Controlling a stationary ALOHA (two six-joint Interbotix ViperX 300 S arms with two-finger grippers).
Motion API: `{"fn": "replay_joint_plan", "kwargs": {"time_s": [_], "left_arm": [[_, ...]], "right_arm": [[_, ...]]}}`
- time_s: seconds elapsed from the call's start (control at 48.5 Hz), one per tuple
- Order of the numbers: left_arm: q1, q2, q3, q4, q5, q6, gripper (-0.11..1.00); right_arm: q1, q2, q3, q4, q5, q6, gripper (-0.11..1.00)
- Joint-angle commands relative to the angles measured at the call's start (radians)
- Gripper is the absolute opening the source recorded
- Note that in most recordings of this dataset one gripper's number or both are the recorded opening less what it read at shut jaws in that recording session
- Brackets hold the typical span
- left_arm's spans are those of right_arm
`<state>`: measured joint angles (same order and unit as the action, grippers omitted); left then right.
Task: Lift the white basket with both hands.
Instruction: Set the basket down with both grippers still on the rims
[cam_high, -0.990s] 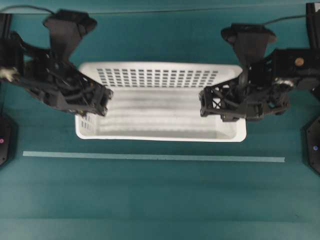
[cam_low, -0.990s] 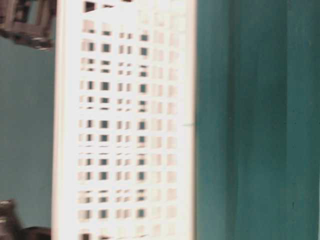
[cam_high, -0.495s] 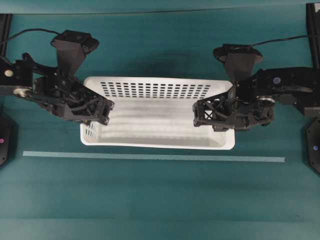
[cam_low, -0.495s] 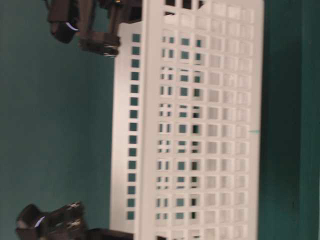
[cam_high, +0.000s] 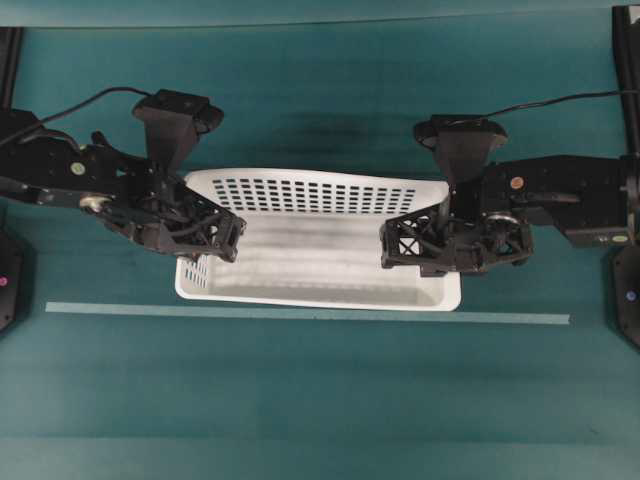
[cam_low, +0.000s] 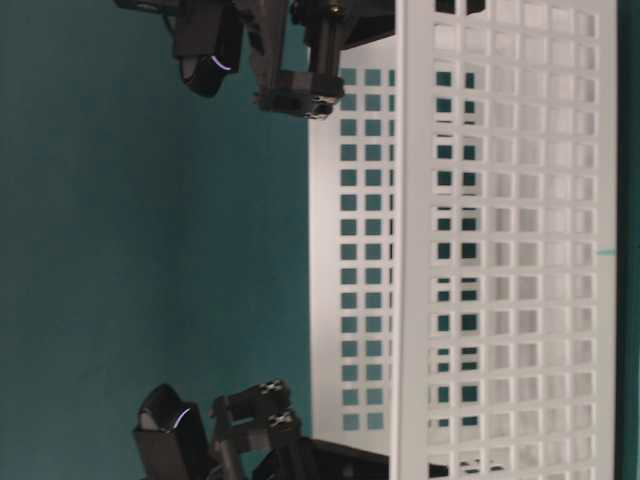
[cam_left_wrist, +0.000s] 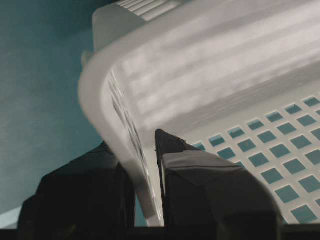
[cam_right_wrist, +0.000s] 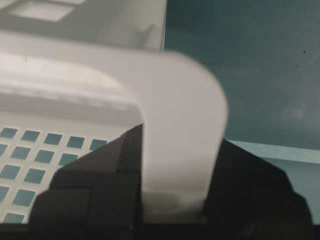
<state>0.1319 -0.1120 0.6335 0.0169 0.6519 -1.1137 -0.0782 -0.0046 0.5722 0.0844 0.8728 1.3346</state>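
The white basket (cam_high: 310, 194) hangs between my two grippers, its long side across the overhead view. My left gripper (cam_high: 216, 236) is shut on the basket's left end wall, one finger (cam_left_wrist: 200, 185) inside and one outside the rim (cam_left_wrist: 100, 100). My right gripper (cam_high: 402, 246) is shut on the right end rim (cam_right_wrist: 180, 100), which fills the gap between its fingers (cam_right_wrist: 95, 190). In the table-level view the basket (cam_low: 500, 250) fills the right half, with a gripper at each end. I cannot tell whether its floor touches the table.
A pale tape line (cam_high: 300, 315) runs across the teal table just in front of the basket. The arm bases stand at the far left and far right edges. A dark shadow lies on the table behind the basket.
The basket looks smaller from overhead and has shifted right in the table-level view, away from the overhead camera. Both grippers moved with it and stayed shut on its ends.
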Motion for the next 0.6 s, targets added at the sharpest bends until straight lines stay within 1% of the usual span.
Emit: {"fn": "replay_joint_plan", "kwargs": {"time_s": [0.0, 0.124, 0.289, 0.578], "left_arm": [[-0.008, 0.015, -0.026, 0.009, -0.052, 0.008, 0.07], [-0.011, 0.018, -0.026, 0.009, -0.052, -0.002, 0.07], [-0.02, 0.02, -0.021, 0.011, -0.052, -0.044, 0.07], [-0.034, 0.029, -0.015, 0.009, -0.054, -0.049, 0.07]], "right_arm": [[0.057, 0.032, -0.005, 0.005, -0.029, -0.051, 0.18], [0.057, 0.029, 0.011, 0.005, -0.052, -0.051, 0.18], [0.055, 0.034, 0.015, 0.005, -0.089, -0.051, 0.18], [0.052, 0.037, 0.018, 0.017, -0.094, -0.051, 0.18]]}}
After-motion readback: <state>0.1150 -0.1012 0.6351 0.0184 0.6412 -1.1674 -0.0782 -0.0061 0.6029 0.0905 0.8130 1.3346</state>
